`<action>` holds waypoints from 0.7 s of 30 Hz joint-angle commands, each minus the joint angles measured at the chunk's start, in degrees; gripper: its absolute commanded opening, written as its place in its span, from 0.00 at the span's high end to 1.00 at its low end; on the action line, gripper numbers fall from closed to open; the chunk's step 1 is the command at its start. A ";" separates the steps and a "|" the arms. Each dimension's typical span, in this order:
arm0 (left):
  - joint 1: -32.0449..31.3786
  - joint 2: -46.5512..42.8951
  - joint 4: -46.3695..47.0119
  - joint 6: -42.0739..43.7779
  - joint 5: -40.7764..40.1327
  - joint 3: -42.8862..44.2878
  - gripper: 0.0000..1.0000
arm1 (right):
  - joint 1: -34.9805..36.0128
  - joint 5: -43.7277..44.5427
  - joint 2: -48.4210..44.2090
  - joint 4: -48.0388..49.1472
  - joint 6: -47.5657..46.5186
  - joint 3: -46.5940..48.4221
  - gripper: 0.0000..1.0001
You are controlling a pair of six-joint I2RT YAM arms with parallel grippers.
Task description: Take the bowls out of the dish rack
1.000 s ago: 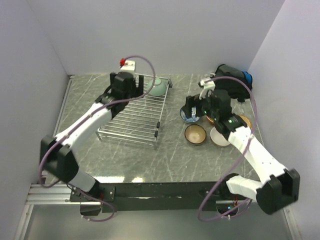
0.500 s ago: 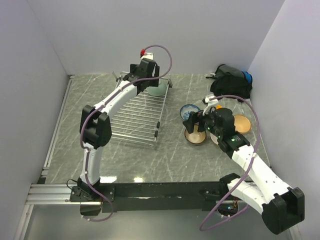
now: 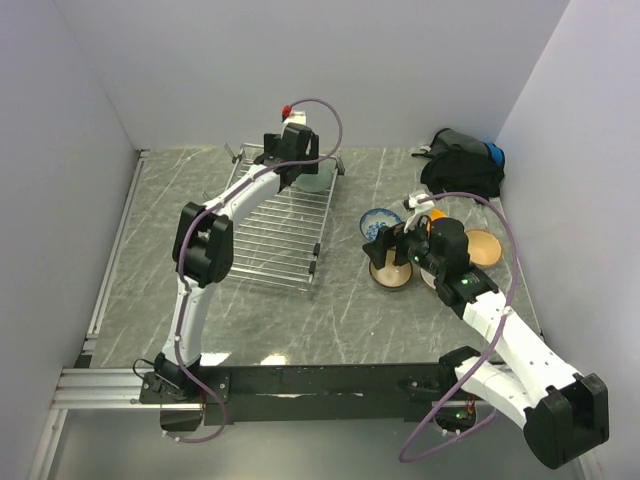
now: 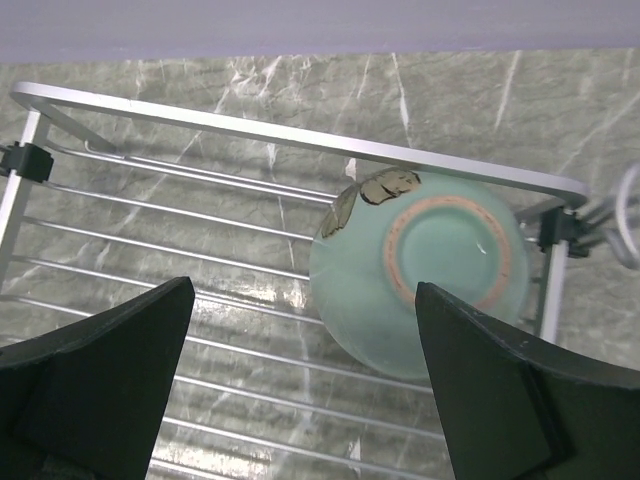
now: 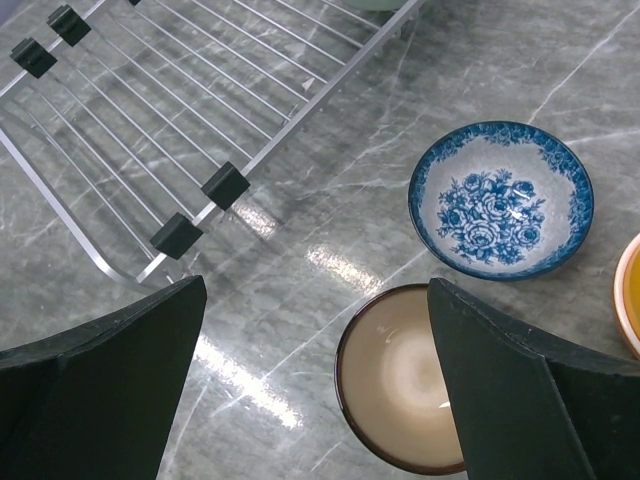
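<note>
The silver wire dish rack (image 3: 270, 235) lies left of centre. One pale green bowl (image 3: 322, 181) rests upside down in its far right corner; the left wrist view shows it (image 4: 430, 270) against the rack's rim (image 4: 300, 140). My left gripper (image 3: 303, 170) hangs just over the rack, open and empty (image 4: 300, 400), with the bowl ahead between the jaws. My right gripper (image 3: 393, 252) is open and empty (image 5: 315, 385) above the table. Under it are a brown-rimmed tan bowl (image 5: 400, 380) and a white bowl with blue pattern (image 5: 500, 200).
A tan bowl (image 3: 484, 246) sits right of my right arm and an orange bowl just beyond the gripper; the orange rim shows in the right wrist view (image 5: 630, 300). A black bag (image 3: 460, 165) lies at the back right. The rack's near right corner (image 5: 190, 235) is close to my right gripper.
My left arm swung right along the rack's far edge to the pale green bowl. My right gripper pulled back from the blue-patterned bowl toward the near side. Little moved in the last half second.
</note>
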 commanded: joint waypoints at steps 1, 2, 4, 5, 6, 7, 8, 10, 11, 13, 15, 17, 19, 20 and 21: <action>0.69 2.03 2.25 0.23 1.02 3.91 0.01 | 0.41 -0.60 -0.44 2.11 -0.06 0.31 0.00; 0.87 2.38 2.15 0.49 1.02 3.83 0.01 | 0.41 -0.51 -0.44 2.19 -0.06 0.31 0.00; 0.96 2.21 2.33 0.67 1.02 3.13 0.01 | 0.41 -0.51 -0.44 2.20 -0.06 0.23 0.00; 1.05 2.04 2.33 0.93 1.11 2.43 0.01 | 0.41 -0.51 -0.35 2.11 -0.06 0.23 0.00; 1.05 2.03 1.98 0.93 1.11 2.07 0.01 | 0.41 -0.60 -0.18 1.93 -0.06 0.31 0.00; 1.05 1.95 1.80 0.85 0.85 1.72 0.01 | 0.41 -0.69 -0.26 1.84 -0.06 0.31 0.00; 1.13 1.77 1.54 1.02 0.76 0.93 0.01 | 0.41 -0.78 -0.26 1.84 -0.06 0.40 0.00; 1.22 1.42 0.41 1.02 0.58 0.23 0.01 | 0.41 -0.78 -0.35 1.75 -0.06 0.40 0.00; 1.40 1.07 -0.21 0.93 0.23 -0.12 0.01 | 0.50 -0.69 -0.52 1.67 -0.15 0.40 0.00; 1.40 0.54 -2.23 1.20 -0.56 -0.39 0.01 | 0.58 -0.69 -0.70 1.49 -0.24 0.58 0.00; 1.49 -0.86 -2.85 1.55 -1.61 -2.23 0.00 | 0.50 -0.60 -1.05 1.40 -0.24 0.40 0.00; 1.66 -2.35 -4.60 1.81 -3.62 -3.98 0.01 | 0.50 -0.78 -0.97 1.40 -0.24 0.40 0.00; 1.75 -3.32 -6.10 1.64 -5.12 -4.87 0.01 | 0.58 -1.13 -0.97 1.40 -0.24 0.40 0.00; 1.75 -4.72 -7.41 1.64 -6.09 -6.35 0.01 | 0.50 -1.39 -0.97 1.40 -0.15 0.40 0.00; 1.75 -5.69 -7.69 1.72 -7.93 -7.59 0.01 | 0.50 -1.48 -0.97 1.23 -0.24 0.49 0.00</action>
